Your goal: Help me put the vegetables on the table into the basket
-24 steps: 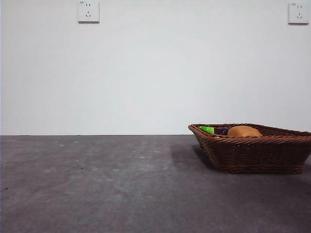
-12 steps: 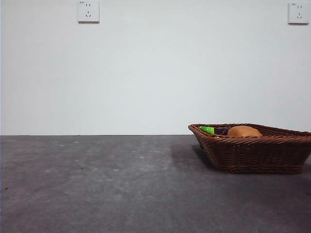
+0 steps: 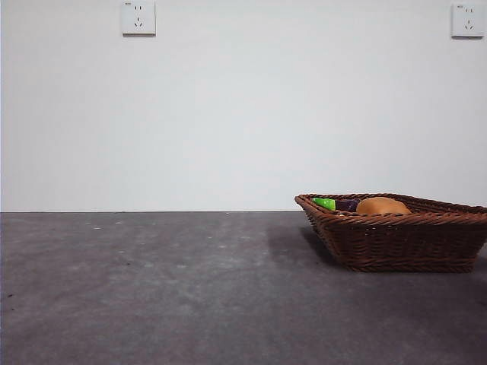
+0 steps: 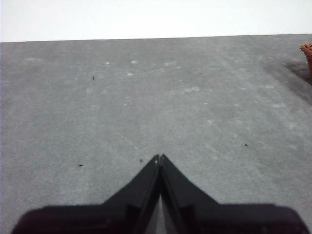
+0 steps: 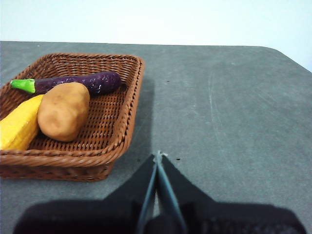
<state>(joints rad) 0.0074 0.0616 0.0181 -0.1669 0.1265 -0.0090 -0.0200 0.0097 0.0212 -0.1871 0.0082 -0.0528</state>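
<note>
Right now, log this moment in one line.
potato, corn, eggplant: in basket | left gripper, right gripper: shut, empty

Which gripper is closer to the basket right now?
Right. The right gripper sits shut over bare table just beside the basket, which holds all three vegetables. The left gripper, also shut, sees only a sliver of the basket's rim far off.

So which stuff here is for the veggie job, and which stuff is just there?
For the job:
- potato, in the basket
- corn cob, in the basket
- eggplant, in the basket
- basket
- table

Just there:
- two wall sockets, on the white wall
- left gripper and right gripper, both shut, holding nothing
</note>
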